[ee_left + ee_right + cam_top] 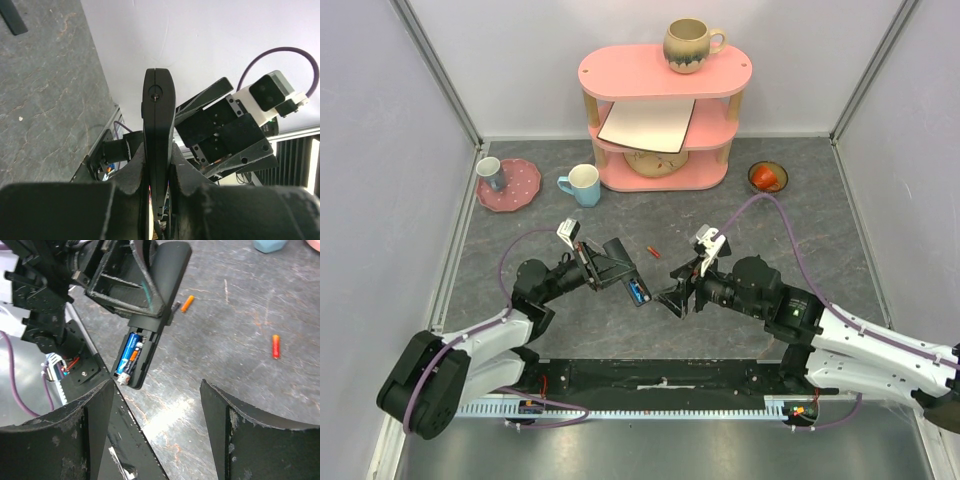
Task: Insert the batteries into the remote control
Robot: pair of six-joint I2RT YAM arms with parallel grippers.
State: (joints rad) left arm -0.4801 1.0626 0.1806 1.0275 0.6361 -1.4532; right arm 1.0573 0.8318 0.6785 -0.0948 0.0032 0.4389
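Note:
My left gripper (608, 267) is shut on the black remote control (632, 285) and holds it above the table, its open compartment facing my right gripper. In the right wrist view the remote (159, 285) shows a blue battery and a black-and-orange one in the compartment, the latter not fully seated. My right gripper (671, 293) is open and empty, just right of the remote's end; its jaws (155, 395) stand wide apart. An orange battery (187, 303) and a red battery (275, 346) lie loose on the table. In the left wrist view the remote (158, 115) is edge-on between the fingers (127, 172).
A pink shelf (660, 75) with a mug (688, 45) on top stands at the back. A blue mug (583, 185), a pink plate (523, 186) with a cup, and a bowl (767, 177) sit behind. A flat black piece (12, 17) lies on the table.

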